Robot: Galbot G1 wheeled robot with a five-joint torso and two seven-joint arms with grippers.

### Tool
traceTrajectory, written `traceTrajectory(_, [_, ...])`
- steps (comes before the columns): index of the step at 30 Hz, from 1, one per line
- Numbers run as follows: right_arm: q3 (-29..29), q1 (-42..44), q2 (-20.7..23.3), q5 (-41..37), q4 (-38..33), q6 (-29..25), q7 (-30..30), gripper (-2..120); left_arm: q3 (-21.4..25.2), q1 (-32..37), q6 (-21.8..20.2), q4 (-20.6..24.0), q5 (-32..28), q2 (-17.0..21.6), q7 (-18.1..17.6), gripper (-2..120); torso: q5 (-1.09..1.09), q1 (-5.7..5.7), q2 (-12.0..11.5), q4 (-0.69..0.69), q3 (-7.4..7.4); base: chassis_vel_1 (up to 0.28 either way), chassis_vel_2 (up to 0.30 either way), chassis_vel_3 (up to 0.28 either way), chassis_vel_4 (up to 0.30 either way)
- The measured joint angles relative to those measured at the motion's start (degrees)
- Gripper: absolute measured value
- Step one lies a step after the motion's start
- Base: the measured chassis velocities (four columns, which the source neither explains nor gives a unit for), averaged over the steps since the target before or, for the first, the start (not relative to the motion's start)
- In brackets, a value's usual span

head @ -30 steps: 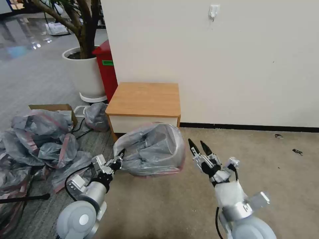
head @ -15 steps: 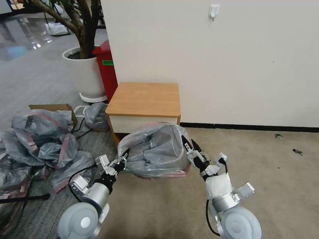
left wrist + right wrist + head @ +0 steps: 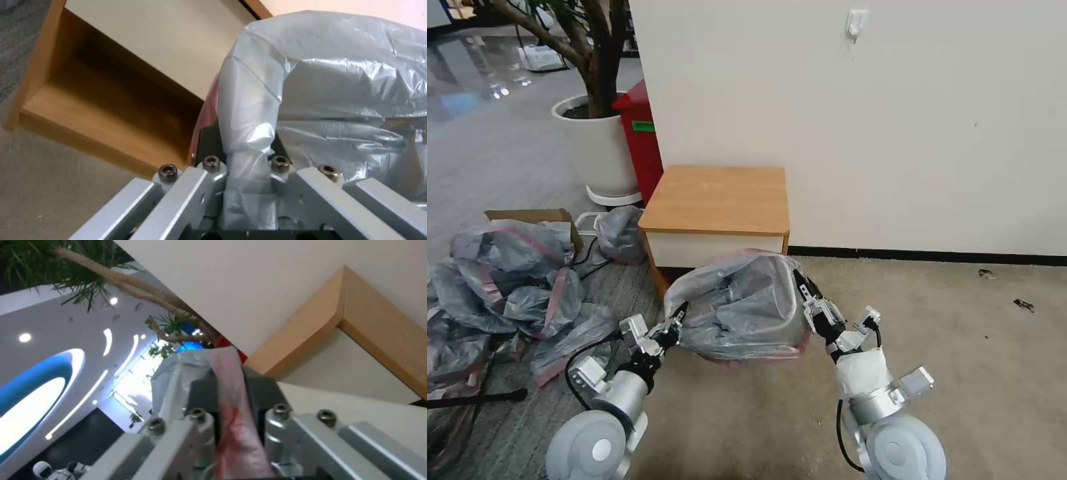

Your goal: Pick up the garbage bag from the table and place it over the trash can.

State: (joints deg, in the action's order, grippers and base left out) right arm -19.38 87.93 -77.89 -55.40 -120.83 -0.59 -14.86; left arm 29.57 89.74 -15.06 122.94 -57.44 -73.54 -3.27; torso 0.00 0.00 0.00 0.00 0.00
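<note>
The garbage bag, grey and translucent with a pink-red band, hangs puffed open just in front of the table, above the carpet. My left gripper is shut on the bag's left edge; the left wrist view shows a grey fold pinched between its fingers, with the table's lower shelf behind. At the bag's right edge my right gripper is shut on it, and in the right wrist view the pink band runs between its fingers. The trash can is hidden.
A heap of similar grey-and-pink bags and a cardboard box lie on the floor at the left. A red bin and a white plant pot stand behind the table. Open carpet stretches to the right.
My right gripper has swung left from open air to the bag's right edge and shut on it. The bag and my left gripper have shifted slightly right.
</note>
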Motion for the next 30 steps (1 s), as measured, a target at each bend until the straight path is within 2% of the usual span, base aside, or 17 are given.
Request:
traceTrajectory(4, [-0.01, 0.02, -0.12, 0.38, 0.00, -0.01, 0.00, 0, -0.10, -0.10, 0.02, -0.01, -0.01, 0.01, 0.00, 5, 0.00, 0.00, 0.00, 0.00, 0.00, 0.000, 0.000, 0.000, 0.000])
traceTrajectory(22, [-0.24, -1.94, -0.21, 3.11, 0.52, -0.23, 0.89, 0, -1.40, 0.21, 0.12, 0.72, 0.30, -0.18, 0.68, 5, 0.00, 0.00, 0.00, 0.00, 0.00, 0.000, 0.000, 0.000, 0.000])
traceTrajectory(30, [-1.55, -4.51, 0.80, 5.75, 6.32, -1.09, 2.73, 0, -1.44, 0.62, -0.20, 2.27, 0.17, -0.08, 1.21, 5, 0.01, 0.00, 0.00, 0.00, 0.00, 0.000, 0.000, 0.000, 0.000])
